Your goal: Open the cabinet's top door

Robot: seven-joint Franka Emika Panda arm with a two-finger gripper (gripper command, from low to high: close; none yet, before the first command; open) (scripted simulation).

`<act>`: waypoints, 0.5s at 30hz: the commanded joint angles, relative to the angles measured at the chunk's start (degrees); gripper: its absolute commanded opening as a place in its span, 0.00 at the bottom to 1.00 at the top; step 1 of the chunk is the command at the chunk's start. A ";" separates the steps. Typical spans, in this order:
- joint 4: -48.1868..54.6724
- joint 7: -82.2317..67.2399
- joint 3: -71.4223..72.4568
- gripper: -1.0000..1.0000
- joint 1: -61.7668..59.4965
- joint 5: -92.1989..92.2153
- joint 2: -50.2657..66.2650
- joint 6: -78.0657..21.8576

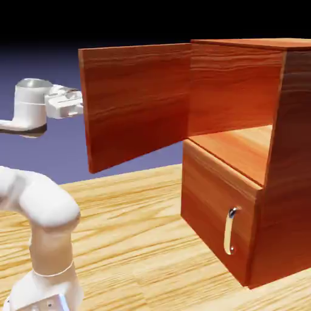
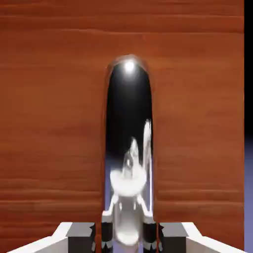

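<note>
Standing swung wide open toward the left of the exterior view, the top door (image 1: 136, 103) hangs from the cabinet (image 1: 291, 170) at the right of the frame, its free edge reaching the upper left, its bare wood-grain side facing the camera. Behind that edge, at the far left, the white gripper (image 1: 78, 104) meets the door's hidden face. The hand view fills with reddish wood grain and the long silver handle (image 2: 129, 143) running up the centre; the fingers (image 2: 107, 232) are closed on the handle's lower end at the bottom middle. Below the open upper compartment, the lower panel (image 1: 215, 215) is shut, its small handle (image 1: 230, 231) at lower right, above the pale wooden counter (image 1: 133, 243).
</note>
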 commanded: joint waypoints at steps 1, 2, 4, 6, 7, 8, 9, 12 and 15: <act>1.93 0.42 1.84 0.00 -2.08 0.83 1.12 -1.51; 3.80 0.80 3.63 0.00 -4.16 1.57 2.14 -2.91; 7.41 1.44 7.13 0.00 -8.31 2.89 3.87 -5.51; 10.83 1.91 10.54 0.00 -12.46 4.05 5.21 -7.90; 12.49 2.08 12.20 0.00 -14.54 4.58 5.74 -9.01; 14.10 2.20 13.85 0.00 -16.61 5.09 6.16 -10.07; 15.70 2.27 15.46 0.00 -18.69 5.59 6.50 -11.08; 20.35 2.18 20.13 0.00 -24.92 6.98 6.92 -13.87; 24.95 1.63 24.52 0.00 -31.15 8.29 6.57 -16.41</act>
